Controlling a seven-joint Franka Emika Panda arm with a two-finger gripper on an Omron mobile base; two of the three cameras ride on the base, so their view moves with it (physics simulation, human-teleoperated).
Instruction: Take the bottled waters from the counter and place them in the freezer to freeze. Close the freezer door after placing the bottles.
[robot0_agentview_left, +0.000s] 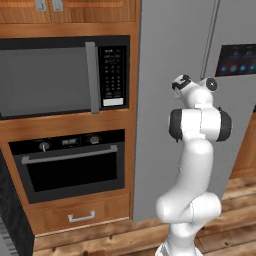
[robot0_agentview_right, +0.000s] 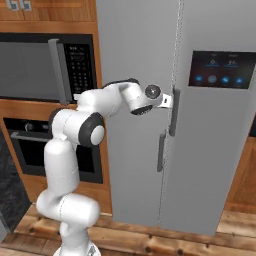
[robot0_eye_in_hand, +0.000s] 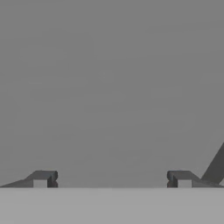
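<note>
Reaching toward the closed freezer door (robot0_agentview_right: 137, 100), the gripper (robot0_eye_in_hand: 112, 179) has its jaws spread wide, holding nothing, close against plain grey panel near the door's handle (robot0_agentview_right: 173, 112). The neighbouring door's dark display (robot0_agentview_right: 220, 70) shows small icons, unreadable. The microwave (robot0_agentview_left: 65, 75) keypad's writing is too small to read.

The shut freezer door (robot0_agentview_right: 137, 100) blocks the way straight ahead of the spread fingers (robot0_eye_in_hand: 41, 178). Its vertical handle (robot0_agentview_right: 174, 112) stands just right of them, beside the seam; open room lies behind, over the wooden floor (robot0_agentview_right: 175, 245).
</note>
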